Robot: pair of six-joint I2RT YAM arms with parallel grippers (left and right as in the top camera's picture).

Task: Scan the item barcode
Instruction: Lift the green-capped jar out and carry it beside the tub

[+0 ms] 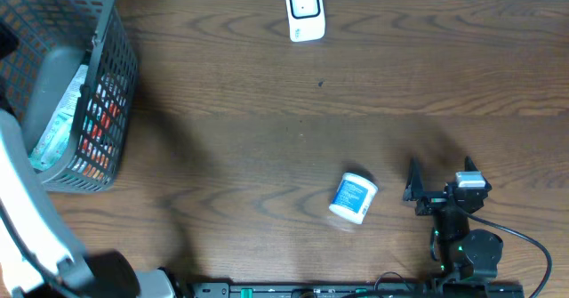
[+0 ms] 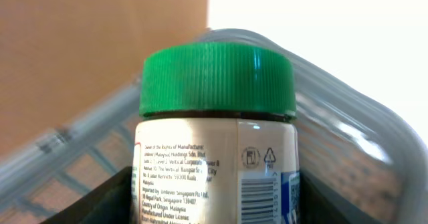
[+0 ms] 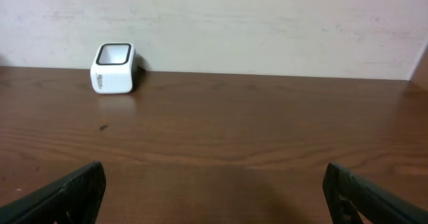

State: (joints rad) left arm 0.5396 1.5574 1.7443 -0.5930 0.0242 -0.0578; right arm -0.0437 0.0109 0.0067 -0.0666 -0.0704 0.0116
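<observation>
Green-lidded jar at your left gripper by the basket, right gripper spread wide

On the left of the table you have the grey mesh basket with packets inside. Your left gripper has the green-lidded jar right up against its camera, lid on, with the label and a slice of barcode facing the lens and the basket rim behind it. The jaws are clamped on the jar. The white scanner stands at the far edge near the middle, well apart from the basket. A white tub with a blue label lies on its side on the wood, and near it, to the right, your right gripper sits with fingers wide apart, holding nothing
</observation>
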